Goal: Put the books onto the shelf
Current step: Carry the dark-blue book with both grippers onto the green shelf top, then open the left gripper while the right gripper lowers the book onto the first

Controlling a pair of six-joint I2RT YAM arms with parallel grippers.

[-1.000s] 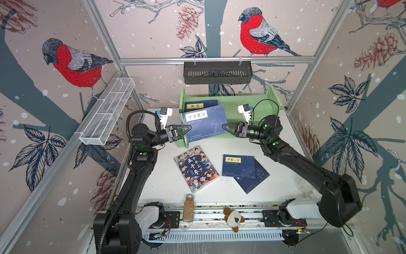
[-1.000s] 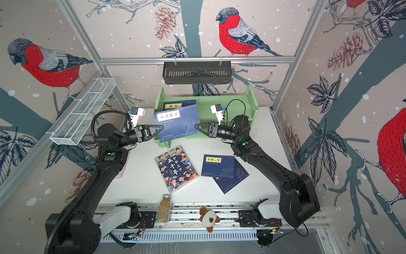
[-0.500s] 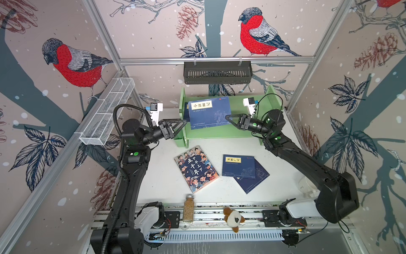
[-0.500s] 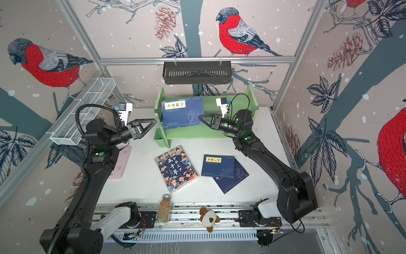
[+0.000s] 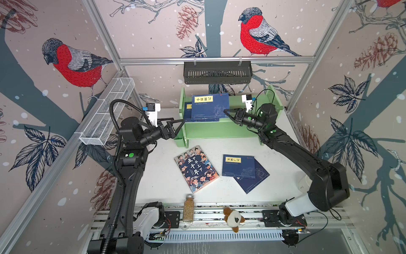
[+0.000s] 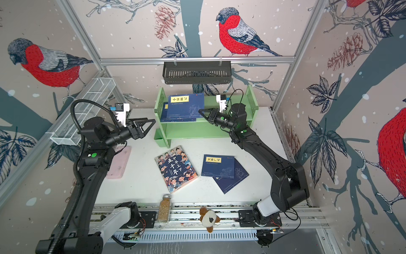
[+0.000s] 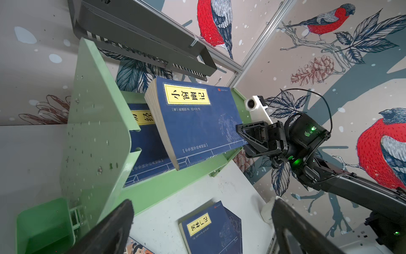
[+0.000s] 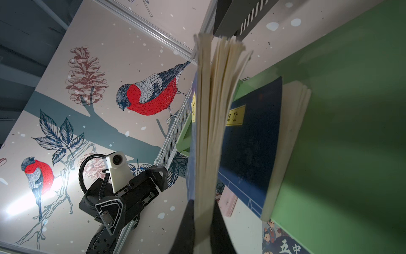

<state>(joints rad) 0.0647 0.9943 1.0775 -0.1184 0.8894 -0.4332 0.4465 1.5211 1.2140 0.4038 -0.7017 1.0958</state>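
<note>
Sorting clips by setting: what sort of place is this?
Probably a robot lab's test cell: two arms mounted on an aluminium rail, bird-print panels in metal framing, and a tabletop staged with a green shelf.

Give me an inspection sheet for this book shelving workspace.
Surface: white table, no spills seen.
Job's things: navy book held tilted over green shelf's top board; second navy book lies there; cartoon book and two overlapping navy books on table.
Clutter: jar and plush toy on front rail; pink pad by left arm.
Grippers: left pincer open, empty; right pincer shut on tilted navy book.
Cables: black hose on left arm; thin wire at right wrist.
Surroundings: bird-print walls, black slotted basket, white mesh basket.
</note>
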